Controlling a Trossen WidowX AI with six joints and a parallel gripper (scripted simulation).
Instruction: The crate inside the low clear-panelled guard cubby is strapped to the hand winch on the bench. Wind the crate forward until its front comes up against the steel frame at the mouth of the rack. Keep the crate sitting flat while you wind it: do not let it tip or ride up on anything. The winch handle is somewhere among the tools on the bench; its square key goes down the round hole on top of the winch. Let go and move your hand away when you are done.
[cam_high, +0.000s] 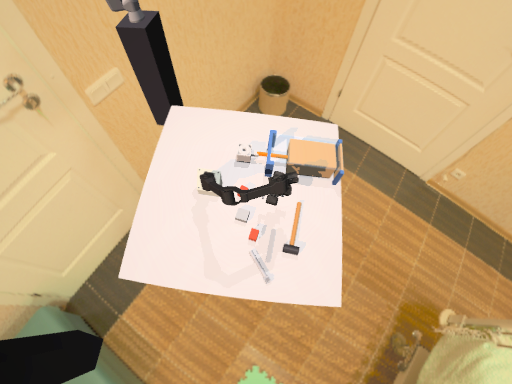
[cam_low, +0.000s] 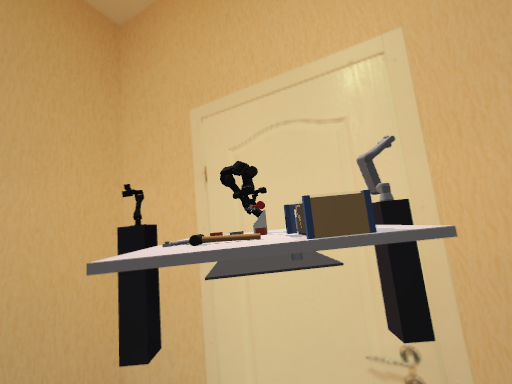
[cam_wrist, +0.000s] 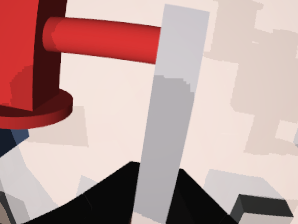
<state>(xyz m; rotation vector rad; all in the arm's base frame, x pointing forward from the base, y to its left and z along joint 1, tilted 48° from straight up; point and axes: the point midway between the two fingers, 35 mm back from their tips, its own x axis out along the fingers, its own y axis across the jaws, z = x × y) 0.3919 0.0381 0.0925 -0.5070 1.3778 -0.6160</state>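
My gripper is shut on the grey flat bar of what looks like the winch handle, above the bench. A red rod joins the bar to a red square block with a round flange. The winch, a pale block with a round top hole, stands at the back. An orange strap runs from it, past the blue frame, to the brown crate. A gap separates crate and frame. The crate looks flat. The clear panels are hard to make out.
A hammer lies front right, a grey bar-like tool at the front. Red blocks and a grey block sit mid-bench. Blue rack posts stand at the crate's far end.
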